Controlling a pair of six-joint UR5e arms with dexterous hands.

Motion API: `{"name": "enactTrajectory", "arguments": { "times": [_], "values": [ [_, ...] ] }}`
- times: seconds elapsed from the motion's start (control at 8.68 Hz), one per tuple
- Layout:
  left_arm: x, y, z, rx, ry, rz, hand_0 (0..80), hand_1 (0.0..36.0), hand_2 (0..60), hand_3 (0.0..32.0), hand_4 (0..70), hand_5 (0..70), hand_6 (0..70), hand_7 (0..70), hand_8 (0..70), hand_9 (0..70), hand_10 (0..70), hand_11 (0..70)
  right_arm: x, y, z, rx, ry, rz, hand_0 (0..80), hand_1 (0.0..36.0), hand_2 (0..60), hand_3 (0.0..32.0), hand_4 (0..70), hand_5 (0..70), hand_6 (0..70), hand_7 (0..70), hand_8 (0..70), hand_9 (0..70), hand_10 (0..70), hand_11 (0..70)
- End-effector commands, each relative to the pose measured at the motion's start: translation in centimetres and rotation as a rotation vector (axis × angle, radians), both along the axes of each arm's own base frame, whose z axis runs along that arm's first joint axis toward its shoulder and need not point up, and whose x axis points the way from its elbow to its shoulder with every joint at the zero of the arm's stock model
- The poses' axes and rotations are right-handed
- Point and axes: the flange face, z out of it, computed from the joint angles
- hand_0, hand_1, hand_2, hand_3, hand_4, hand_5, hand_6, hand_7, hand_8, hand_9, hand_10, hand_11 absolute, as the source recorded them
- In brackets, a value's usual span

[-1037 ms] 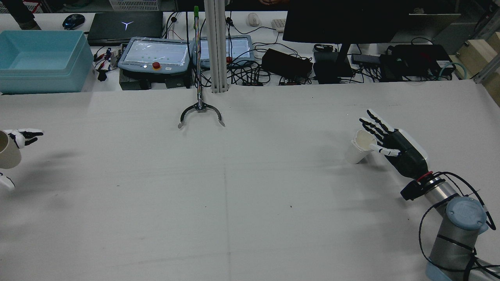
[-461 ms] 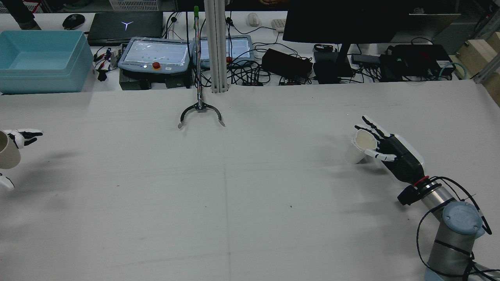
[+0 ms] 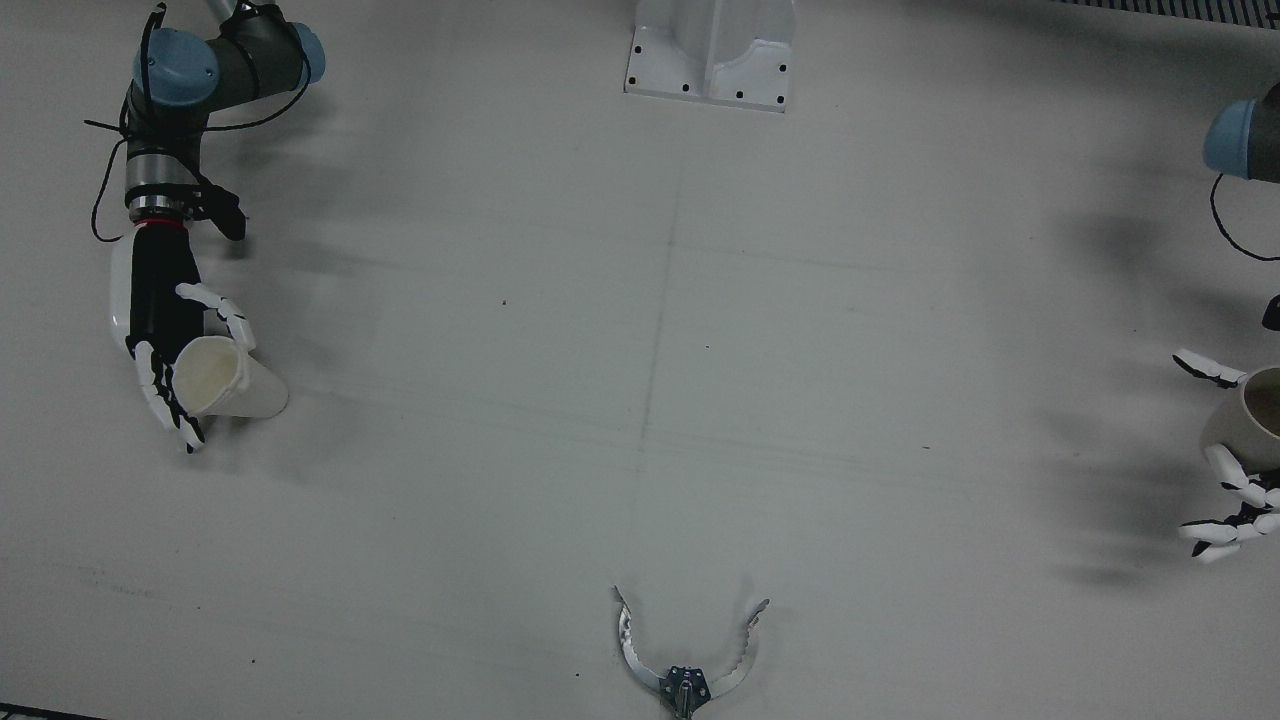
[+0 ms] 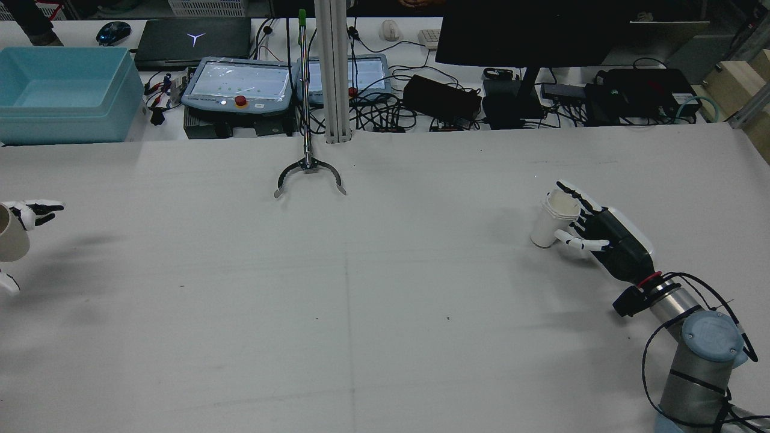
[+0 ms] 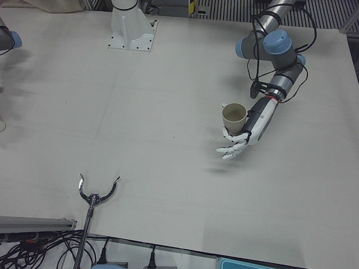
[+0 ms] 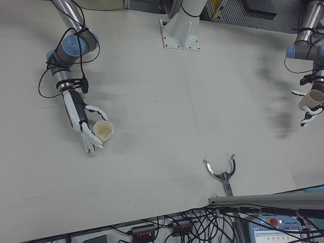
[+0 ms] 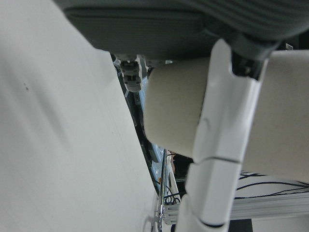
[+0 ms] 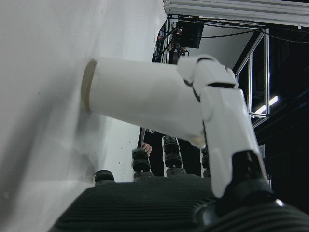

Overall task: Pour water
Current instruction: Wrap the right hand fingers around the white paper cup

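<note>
The right hand has its fingers curled around a white cup standing slightly tilted on the worktop, base down on the robot's right side. The left hand grips a beige cup upright, held above the worktop's left side. A metal grabber lies at the far middle edge, well apart from both.

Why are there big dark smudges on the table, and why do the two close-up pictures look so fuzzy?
The smudges are soft shadows of the arms, seen in the front view near the left hand. In the left hand view, the hand itself is too close to the camera, so it blurs; likewise the hand in the right hand view.
</note>
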Motion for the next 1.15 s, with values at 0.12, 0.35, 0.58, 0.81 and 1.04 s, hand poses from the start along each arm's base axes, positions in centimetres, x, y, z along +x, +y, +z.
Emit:
{"name": "enactTrajectory", "arguments": {
  "times": [0.12,0.35,0.58,0.81,1.04],
  "values": [
    [-0.17,0.19,0.39,-0.004,-0.004,-0.001,80.0,17.4,0.0,0.0,70.0,70.0,24.1,21.7,15.5,12.4,9.1,13.7,-0.10,0.12,0.50,-0.007,0.009,-0.003,68.1,33.5,23.4,7.8,2.1,11.5,15.4,16.0,8.5,7.6,0.0,0.0],
    [-0.18,0.32,0.51,-0.005,-0.005,0.001,80.0,17.0,0.0,0.0,70.0,70.0,24.0,21.6,15.5,12.4,9.0,13.6,-0.10,0.02,0.41,-0.005,0.005,-0.002,65.5,32.7,23.9,8.2,3.0,11.5,16.1,16.8,9.4,8.9,0.0,0.0],
    [-0.18,0.32,0.51,-0.005,-0.005,0.001,80.0,17.0,0.0,0.0,70.0,70.0,24.0,21.6,15.4,12.4,9.0,13.5,-0.19,0.05,0.33,-0.004,0.004,-0.003,63.3,31.4,24.5,7.2,5.6,11.5,17.9,19.8,10.7,10.7,0.0,0.0],
    [-0.33,0.53,0.74,-0.006,-0.006,0.001,80.0,16.9,0.0,0.0,70.0,70.0,24.0,21.5,15.3,12.2,9.0,13.6,-0.30,0.06,0.35,-0.005,0.005,-0.005,62.3,30.4,24.8,6.2,8.4,11.5,20.0,23.6,11.4,11.9,0.0,0.0],
    [-0.32,0.52,0.72,-0.005,-0.005,0.001,80.0,16.9,0.0,0.0,70.0,70.0,23.9,21.4,15.3,12.2,9.0,13.5,-0.41,0.07,0.36,-0.006,0.008,-0.006,62.3,30.2,25.2,6.2,10.2,11.4,21.1,24.4,11.1,11.6,0.0,0.0]
  ]
}}
